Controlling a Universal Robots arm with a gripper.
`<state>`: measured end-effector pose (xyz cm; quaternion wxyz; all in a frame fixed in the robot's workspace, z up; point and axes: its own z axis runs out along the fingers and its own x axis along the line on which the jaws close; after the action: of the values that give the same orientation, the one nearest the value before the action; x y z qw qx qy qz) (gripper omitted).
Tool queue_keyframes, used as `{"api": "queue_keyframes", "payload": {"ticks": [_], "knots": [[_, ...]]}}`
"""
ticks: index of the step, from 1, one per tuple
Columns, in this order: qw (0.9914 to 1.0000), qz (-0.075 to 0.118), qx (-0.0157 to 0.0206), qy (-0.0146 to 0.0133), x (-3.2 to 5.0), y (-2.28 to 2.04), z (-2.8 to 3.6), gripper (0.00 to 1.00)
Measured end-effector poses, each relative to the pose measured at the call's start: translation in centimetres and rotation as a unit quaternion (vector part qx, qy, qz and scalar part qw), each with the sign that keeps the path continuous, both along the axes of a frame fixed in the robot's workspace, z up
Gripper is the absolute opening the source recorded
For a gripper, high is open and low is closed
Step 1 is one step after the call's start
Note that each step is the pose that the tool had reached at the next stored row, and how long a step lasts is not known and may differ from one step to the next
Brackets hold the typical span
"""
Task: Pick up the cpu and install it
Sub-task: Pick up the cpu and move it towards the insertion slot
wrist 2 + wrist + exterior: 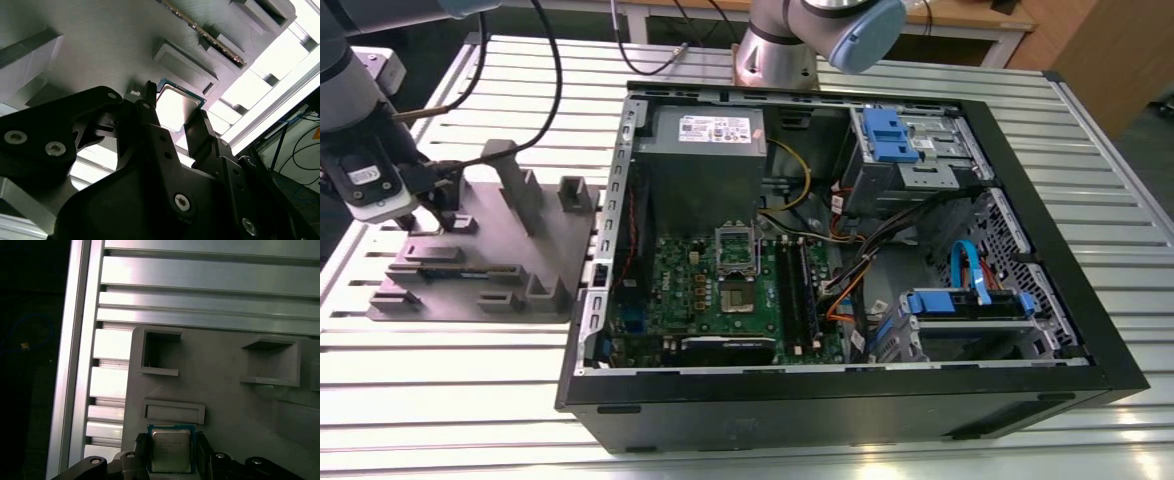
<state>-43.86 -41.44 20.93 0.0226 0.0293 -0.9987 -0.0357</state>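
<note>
Setting: slatted metal tabletop from above in the exterior view, read from that view's left to its right.
Far left: robot arm reaching down over a grey moulded plate of raised blocks and shallow recesses, flat on the slats.
Hand: hand low at the plate, at the end toward the exterior view's left. Fingers set against two opposite edges of the cpu, with no gap to be seen in both wrist views, so clamped on it by all appearance.
Cpu: cpu, a small silvery square with a dark blue-green rim, held flat between the fingers, just beside a low rectangular ridge of the plate. Resting on the plate or just off it: cannot tell.
Centre: open black computer case just beside the plate, with a green board inside.
Socket: silver-framed socket with a dark centre, near the middle of the board, well apart from the cpu.
Beyond the socket: large grey box bearing a white label.
Right: blue drive cages and loose orange and blue cables.
Step in hand: judged to be the pick-up, at the moment of the grasp. Installing not yet begun.
Next move, as a judgement: calls for an even hold on thin edges, the chip kept level, and clearance from the plate's blocks and the case wall.
</note>
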Motion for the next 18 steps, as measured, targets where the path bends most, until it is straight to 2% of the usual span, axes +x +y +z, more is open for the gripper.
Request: {"api": "queue_keyframes", "payload": {"ticks": [11, 18], "knots": [[1.0, 0.0, -0.0002, 0.0, 0.0, 0.0, 0.15, 0.47], [1.0, 0.0, -0.0002, -0.0001, 0.0, 0.0, 0.55, 0.47]]}}
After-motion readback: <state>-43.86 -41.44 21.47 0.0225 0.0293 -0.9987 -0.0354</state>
